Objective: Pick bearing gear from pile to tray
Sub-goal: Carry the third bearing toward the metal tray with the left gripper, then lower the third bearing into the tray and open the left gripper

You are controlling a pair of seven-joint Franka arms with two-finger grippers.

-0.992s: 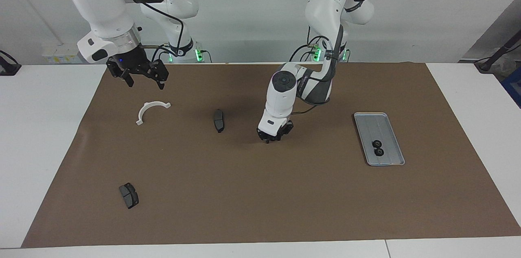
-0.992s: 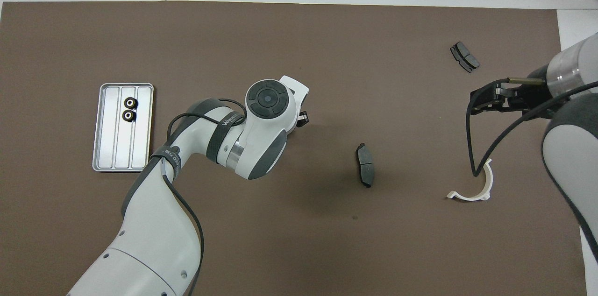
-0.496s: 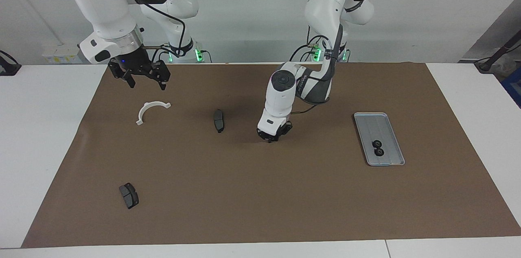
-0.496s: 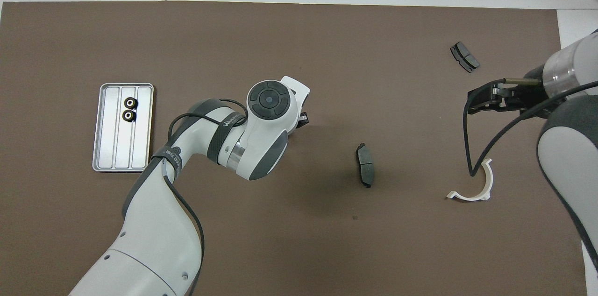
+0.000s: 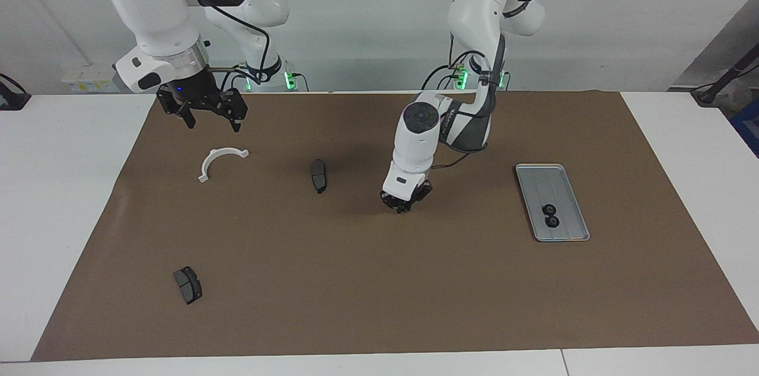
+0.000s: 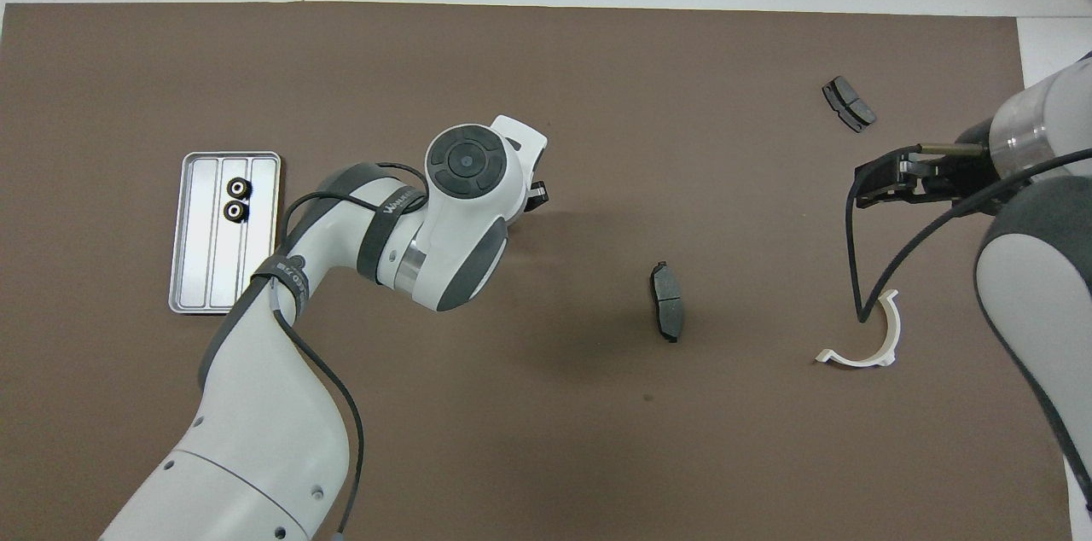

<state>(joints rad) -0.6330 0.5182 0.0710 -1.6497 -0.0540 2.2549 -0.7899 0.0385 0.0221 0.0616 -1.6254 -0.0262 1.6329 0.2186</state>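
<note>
In the tray (image 5: 557, 186) (image 6: 260, 234), toward my left arm's end of the desk (image 5: 59, 186), two small black gears lie flat with their centre holes facing up. Being round, they have no long axis of their own. As a pair, the first gear (image 5: 549, 209) (image 6: 238, 188) and the second gear (image 5: 552, 221) (image 6: 232, 212) sit just beside each other in a line that follows the tray's length. They are in the middle lane between the ribs, in the half of the tray farther from me. The tray's long side runs away from me, and it rests on the brown mat (image 5: 379, 293).

My left jaws are closed most of the way, hanging low over bare mat near the middle of the desk, between the tray and a dark brake pad (image 5: 319, 175) (image 6: 666, 312). Something is most likely pinched between the tips, but what it is I cannot tell.

That pad also lies with its long side running away from me. A second brake pad (image 5: 187, 284) (image 6: 849, 103) lies well apart, farther out toward my right arm's end, turned at a slant. A white curved bracket (image 5: 220, 160) (image 6: 870, 345) rests closer to me at that same end.

My right jaws are released, spread wide and holding nothing, waiting in the air just beside the bracket.
</note>
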